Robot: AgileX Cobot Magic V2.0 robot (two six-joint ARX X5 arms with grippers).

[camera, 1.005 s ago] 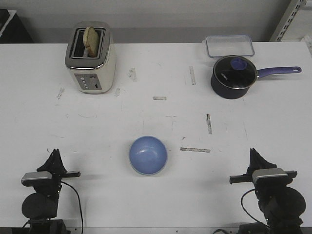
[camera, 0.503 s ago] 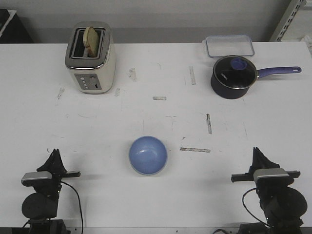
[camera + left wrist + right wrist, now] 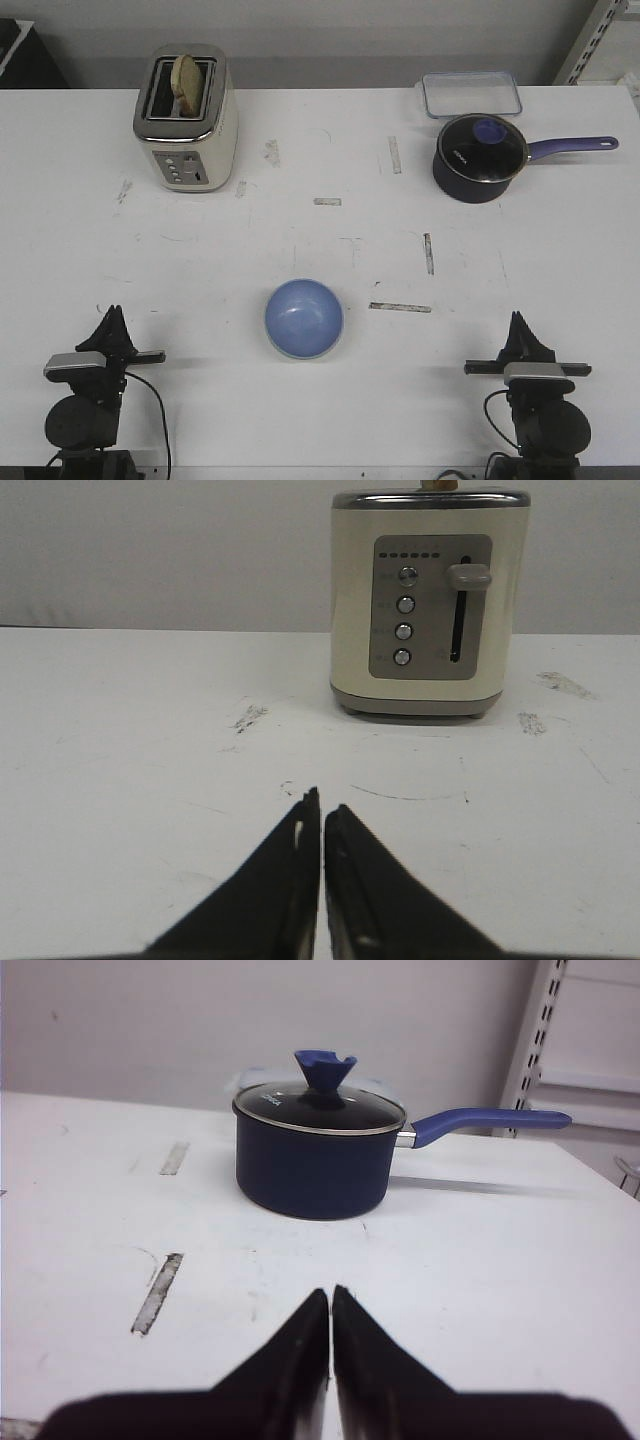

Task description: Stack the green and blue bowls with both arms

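Note:
A light blue bowl (image 3: 304, 318) sits upright on the white table (image 3: 200, 260), near the front and between the two arms. No green bowl shows in any view. My left gripper (image 3: 112, 312) rests at the front left, shut and empty; the left wrist view shows its fingertips closed together (image 3: 318, 805) over bare table. My right gripper (image 3: 518, 320) is moving at the front right, shut and empty; the right wrist view shows it closed (image 3: 331, 1292). Both grippers are well apart from the bowl.
A cream toaster (image 3: 186, 115) with a bread slice stands at the back left; it also shows in the left wrist view (image 3: 425, 610). A dark blue saucepan (image 3: 480, 155) with a glass lid stands at the back right, with a clear lidded container (image 3: 470, 93) behind it. The saucepan also shows in the right wrist view (image 3: 315, 1160).
The right arm has moved lower and turned slightly. The left arm and the blue bowl have not moved.

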